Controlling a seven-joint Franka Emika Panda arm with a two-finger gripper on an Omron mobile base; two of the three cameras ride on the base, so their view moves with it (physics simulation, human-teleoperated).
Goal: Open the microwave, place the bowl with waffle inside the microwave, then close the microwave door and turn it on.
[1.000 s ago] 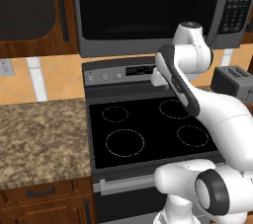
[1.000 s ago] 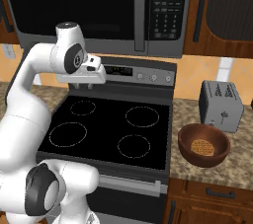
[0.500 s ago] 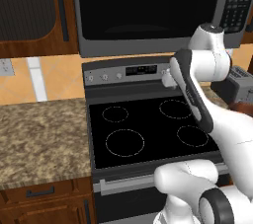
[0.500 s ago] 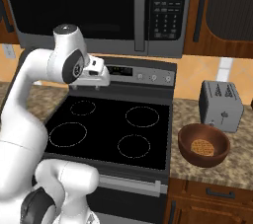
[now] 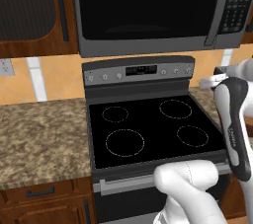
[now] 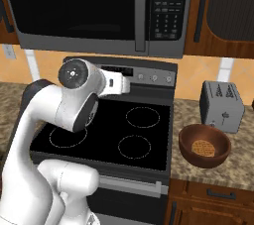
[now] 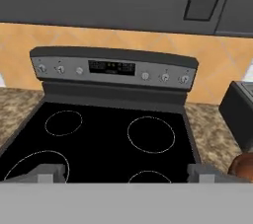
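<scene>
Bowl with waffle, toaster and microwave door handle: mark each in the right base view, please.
bowl with waffle (image 6: 188, 142), right base view, on its left inner wall.
toaster (image 6: 222, 111), right base view, on its front face.
microwave door handle (image 6: 141, 11), right base view, on the bar's middle.

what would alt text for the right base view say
A white robot arm reaches over a black four-burner stove beneath a closed microwave. On the counter to the right, a brown bowl holding a waffle sits before a grey toaster.
</scene>
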